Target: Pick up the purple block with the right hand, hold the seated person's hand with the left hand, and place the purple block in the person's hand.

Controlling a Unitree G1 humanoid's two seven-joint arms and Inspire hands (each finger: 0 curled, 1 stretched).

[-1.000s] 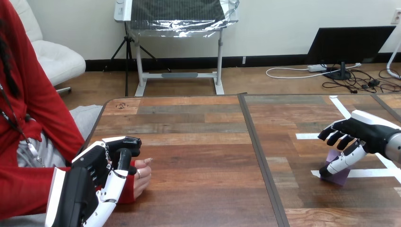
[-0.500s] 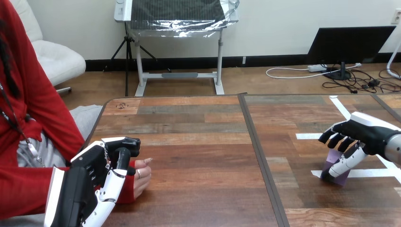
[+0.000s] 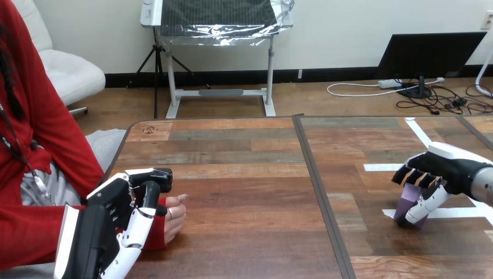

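Purple block point(image 3: 408, 204): near the right edge of the surface point(image 3: 244, 192), not yet gripped by your right hand point(image 3: 445, 167), fingers over its top, thumb against its front.
Your left hand point(image 3: 107, 224): left edge, against the person's hand point(image 3: 173, 218); whether it grips, you cannot tell.

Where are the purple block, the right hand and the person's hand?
purple block point(image 3: 407, 200): head view, visible side face.
right hand point(image 3: 449, 167): head view, its back.
person's hand point(image 3: 174, 218): head view, curled fingers.

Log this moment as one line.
right hand still open round block on table | left hand beside person's hand | block not lifted
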